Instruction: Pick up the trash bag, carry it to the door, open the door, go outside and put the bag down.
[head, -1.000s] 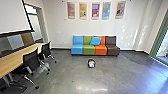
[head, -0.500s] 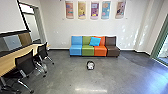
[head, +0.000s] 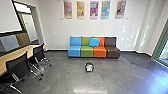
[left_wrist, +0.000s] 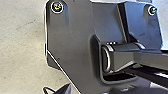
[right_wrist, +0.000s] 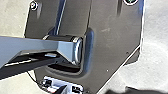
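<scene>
The trash bag (head: 89, 67) looks like a small whitish bundle with a dark rim, lying on the floor in front of the sofa in the head view. At the right edge of that view is a green-framed glass opening (head: 163, 47) with bright light behind it; whether it is the door I cannot tell. In the left wrist view, a dark part of my left gripper (left_wrist: 63, 89) shows beside the robot's plate. My right gripper (right_wrist: 62, 89) shows partly in the right wrist view. The bag lies on the floor, apart from both grippers.
A sofa (head: 93, 52) in blue, green, orange and brown stands against the back wall, a blue cushion (head: 94, 42) on it. Along the left runs a wooden table (head: 10, 58) with black chairs (head: 18, 66) beside it. Posters hang above the sofa.
The head camera has moved a little forward; the chairs and table have shifted toward the left edge of its picture, and the bag shows slightly lower. The bag itself has not visibly moved.
</scene>
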